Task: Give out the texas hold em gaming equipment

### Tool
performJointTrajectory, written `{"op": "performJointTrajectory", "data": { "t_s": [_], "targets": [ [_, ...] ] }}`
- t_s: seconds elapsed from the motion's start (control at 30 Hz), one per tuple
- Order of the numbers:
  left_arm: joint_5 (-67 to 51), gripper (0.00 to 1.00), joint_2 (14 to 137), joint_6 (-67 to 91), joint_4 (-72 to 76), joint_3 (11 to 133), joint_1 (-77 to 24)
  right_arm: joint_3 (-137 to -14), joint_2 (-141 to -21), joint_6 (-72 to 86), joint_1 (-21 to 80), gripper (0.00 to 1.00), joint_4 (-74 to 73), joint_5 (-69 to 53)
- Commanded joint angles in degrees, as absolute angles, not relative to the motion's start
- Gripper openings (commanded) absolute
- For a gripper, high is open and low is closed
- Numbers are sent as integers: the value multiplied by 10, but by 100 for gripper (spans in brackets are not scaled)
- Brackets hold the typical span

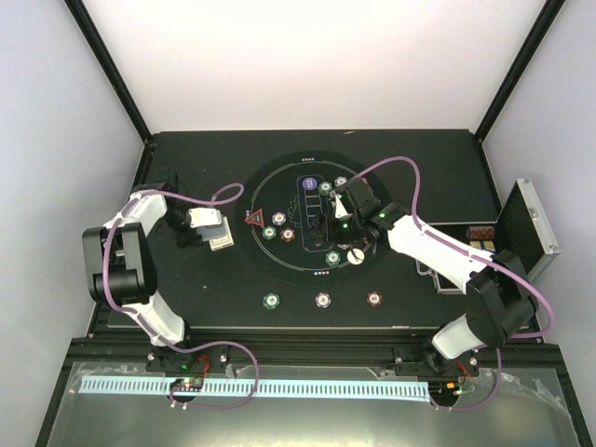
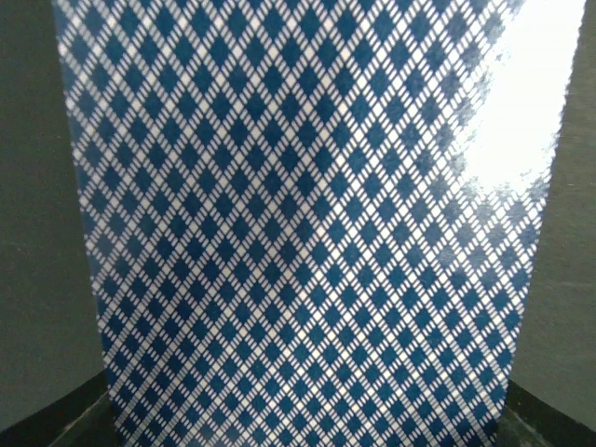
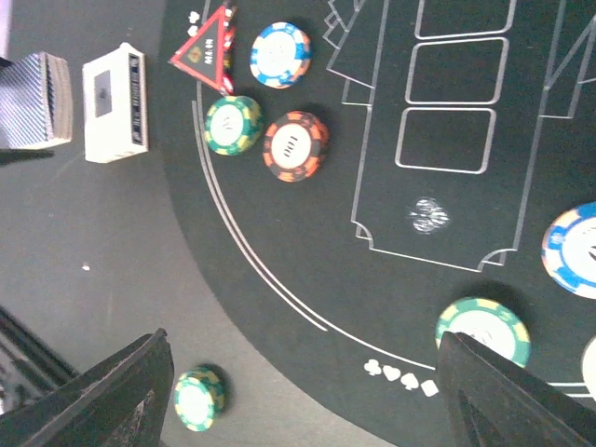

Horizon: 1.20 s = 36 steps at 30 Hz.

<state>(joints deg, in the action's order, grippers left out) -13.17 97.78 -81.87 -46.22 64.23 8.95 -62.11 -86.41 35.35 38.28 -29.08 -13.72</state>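
Observation:
A blue-diamond card back (image 2: 307, 223) fills the left wrist view, hiding the fingers. My left gripper (image 1: 207, 226) is left of the round mat (image 1: 279, 265), shut on a stack of playing cards (image 3: 37, 98). A white-faced pack (image 3: 114, 102) lies beside it. My right gripper (image 3: 307, 400) hangs open over the mat with nothing between its fingers (image 3: 121, 400). On the mat lie a red triangle (image 3: 207, 47), a blue chip (image 3: 279, 54), a green chip (image 3: 233, 124) and a red chip (image 3: 294, 145). Another green chip (image 3: 482, 331) sits by the right finger.
Three chips lie in a row near the front edge: green (image 1: 271, 301), white (image 1: 322, 300), red (image 1: 374, 299). A purple disc (image 1: 310, 184) and a white disc (image 1: 355, 253) are on the mat. An open silver-edged black case (image 1: 526, 228) stands at the right.

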Motion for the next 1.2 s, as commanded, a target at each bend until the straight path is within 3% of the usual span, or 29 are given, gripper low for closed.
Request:
{"op": "performJointTrajectory", "data": {
  "t_s": [0.0,0.43,1.17],
  "targets": [
    [-173,2,941,-845,-531,660,91,-618,-856,381,387,80,-242,-190],
    [-271,2,825,-812,-643,679,-15,-618,-921,564,444,80,31,-349],
    [-288,1,788,-783,-649,689,-82,-652,-1010,657,492,72,166,-374]
  ]
}}
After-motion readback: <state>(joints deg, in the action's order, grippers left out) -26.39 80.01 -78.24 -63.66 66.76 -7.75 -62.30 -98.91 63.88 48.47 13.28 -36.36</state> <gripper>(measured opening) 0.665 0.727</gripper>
